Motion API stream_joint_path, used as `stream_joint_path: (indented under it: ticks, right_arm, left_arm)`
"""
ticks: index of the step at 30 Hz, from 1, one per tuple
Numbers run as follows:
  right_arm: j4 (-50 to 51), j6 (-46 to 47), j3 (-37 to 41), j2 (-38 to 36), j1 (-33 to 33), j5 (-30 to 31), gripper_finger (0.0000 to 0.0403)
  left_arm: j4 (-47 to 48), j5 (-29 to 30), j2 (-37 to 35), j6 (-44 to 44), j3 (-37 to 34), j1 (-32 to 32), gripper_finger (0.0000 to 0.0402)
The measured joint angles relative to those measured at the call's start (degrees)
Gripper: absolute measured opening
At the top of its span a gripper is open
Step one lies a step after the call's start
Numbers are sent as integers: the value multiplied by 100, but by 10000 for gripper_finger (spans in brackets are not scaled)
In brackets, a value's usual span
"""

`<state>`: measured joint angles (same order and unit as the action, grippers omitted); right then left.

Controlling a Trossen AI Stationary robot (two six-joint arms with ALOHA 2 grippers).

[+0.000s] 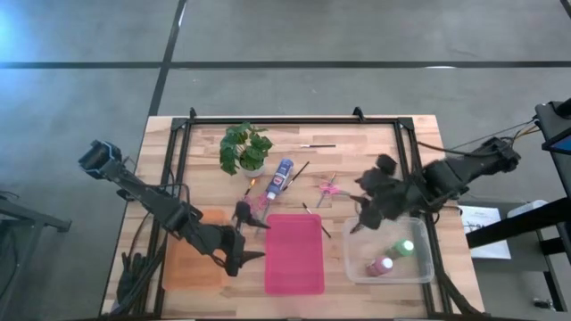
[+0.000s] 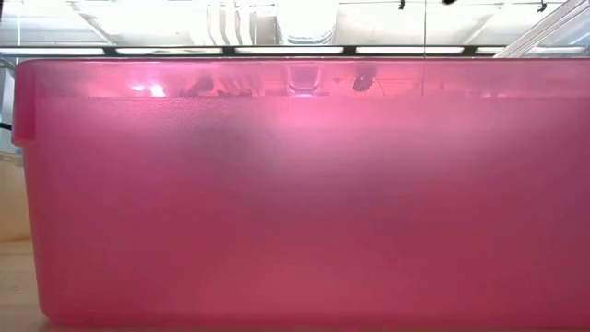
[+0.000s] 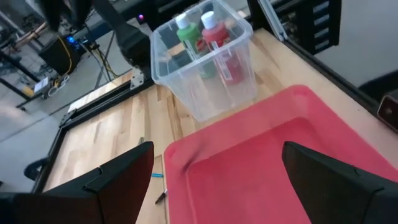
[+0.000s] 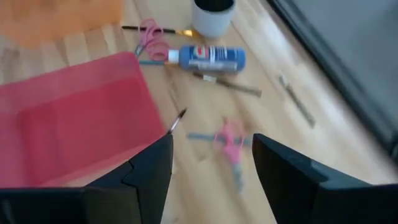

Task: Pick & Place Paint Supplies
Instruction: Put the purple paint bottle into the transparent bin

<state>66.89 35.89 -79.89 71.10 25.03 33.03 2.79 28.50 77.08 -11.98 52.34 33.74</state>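
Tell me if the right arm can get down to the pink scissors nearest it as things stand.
Probably yes. The right tool hangs part open well above the pink scissors, which lie alone on bare wood; the nearest brush lies clear to one side.

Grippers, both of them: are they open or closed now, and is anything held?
Left gripper: open, empty, above the pink plastic tray.
Right gripper: part open, empty, above the wooden table.

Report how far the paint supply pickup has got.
Done: the green bottle and the pink-red bottle lie in the clear bin.

In hand: nothing. The right hand is part open above the table near one pair of pink scissors; the left hand is open over the pink tray.

Left: the blue-and-white bottle, both scissors and the brushes lie on the table.
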Motion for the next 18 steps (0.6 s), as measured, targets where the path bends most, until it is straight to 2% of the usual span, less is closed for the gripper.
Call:
stream_joint_path:
  ticks: [4, 9, 15, 18]
  right_arm:
    - [-345, -1139, 8, 104, -674, -406, 217]
    - [-419, -1337, 70, 166, -1218, -487, 217]
    - [-928, -1200, 283, 172, -1217, -495, 217]
    - [-1301, -1116, 449, 172, -1107, -488, 217]
  left_arm:
    - [-12, 158, -29, -47, 17, 50, 361]
    - [432, 965, -129, 260, 17, 204, 361]
    - [1528, 2157, -159, 2046, 15, 97, 361]
    - [2046, 2294, -159, 3114, 15, -148, 361]
